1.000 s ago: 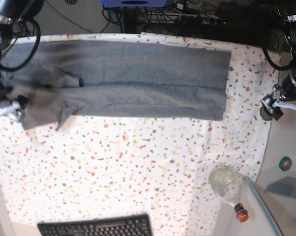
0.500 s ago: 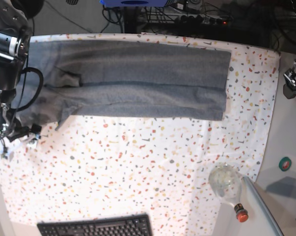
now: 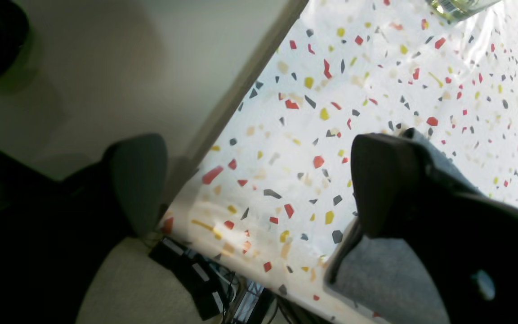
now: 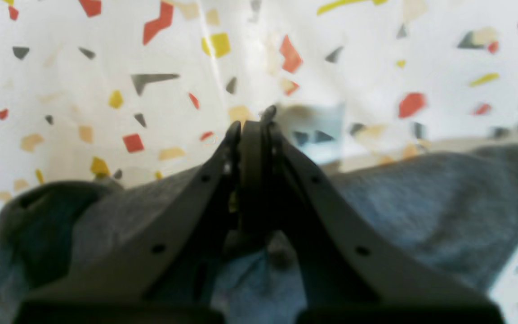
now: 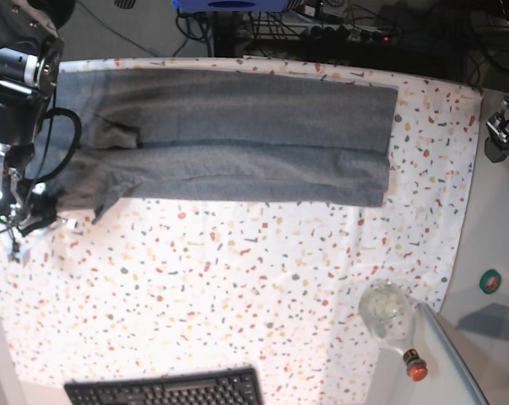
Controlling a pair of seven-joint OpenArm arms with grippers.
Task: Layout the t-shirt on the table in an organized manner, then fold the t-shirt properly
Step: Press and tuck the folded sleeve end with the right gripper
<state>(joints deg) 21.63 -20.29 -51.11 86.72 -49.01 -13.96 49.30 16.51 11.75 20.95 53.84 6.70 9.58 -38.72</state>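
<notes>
Grey knit, the t-shirt [image 5: 237,139] runs lengthwise across the bench [image 5: 237,295]; its crumpled sleeve end lies under the closed, apparently empty right gripper [image 4: 252,128] (left gripper [image 3: 259,180] wide, far off).

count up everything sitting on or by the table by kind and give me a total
t-shirt: 1
bottle: 1
keyboard: 1
tape roll: 1
Total: 4
</notes>
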